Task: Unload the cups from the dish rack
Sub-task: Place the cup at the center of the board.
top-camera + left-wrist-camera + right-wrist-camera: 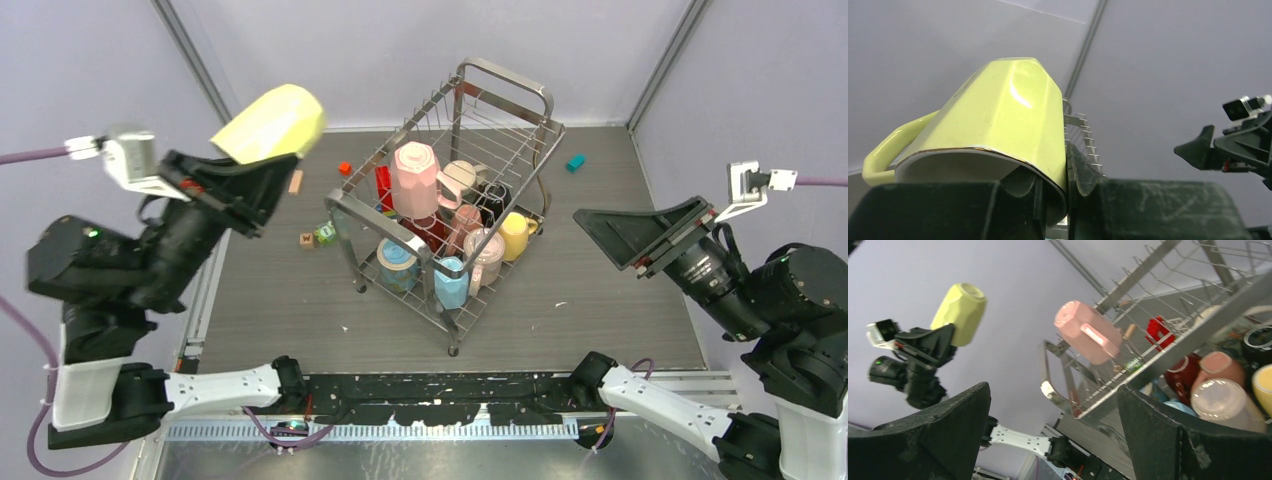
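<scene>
Yellow mug [270, 123]: out of the rack, held high over the left side of the table [620, 310], well apart from the other cups; tipped over, base up and away, mouth toward the wrist, handle off to one side.
Hold: wall pinched at the rim, one finger inside the mouth and one outside; probably chosen because a rim grip needs no room around the body in a crowded rack.
Left gripper [1067, 172]: nearly closed on that thin wall; arm raised and folded back, wrist angled up toward the back-right corner.
Rack [506, 73]: mid-table, set diagonally, loop handle at the far end.
Cups inside: pink mug [415, 178] upturned and tallest, near the left wall; cream, black, dark red, small yellow, pale pink, light blue and banded ones packed close around it, several mouth-down as if draining.
Right gripper [620, 235]: fingers spread wide, holding nothing; arm raised on the right and pointed at the rack, apparently lined up for a pick.
Stage: one cup out but not yet set down; most left inside.
Next: lowering the mug to the table left of the rack looks sensible.
Blocks [318, 236]: small ones lying there, worth avoiding.
</scene>
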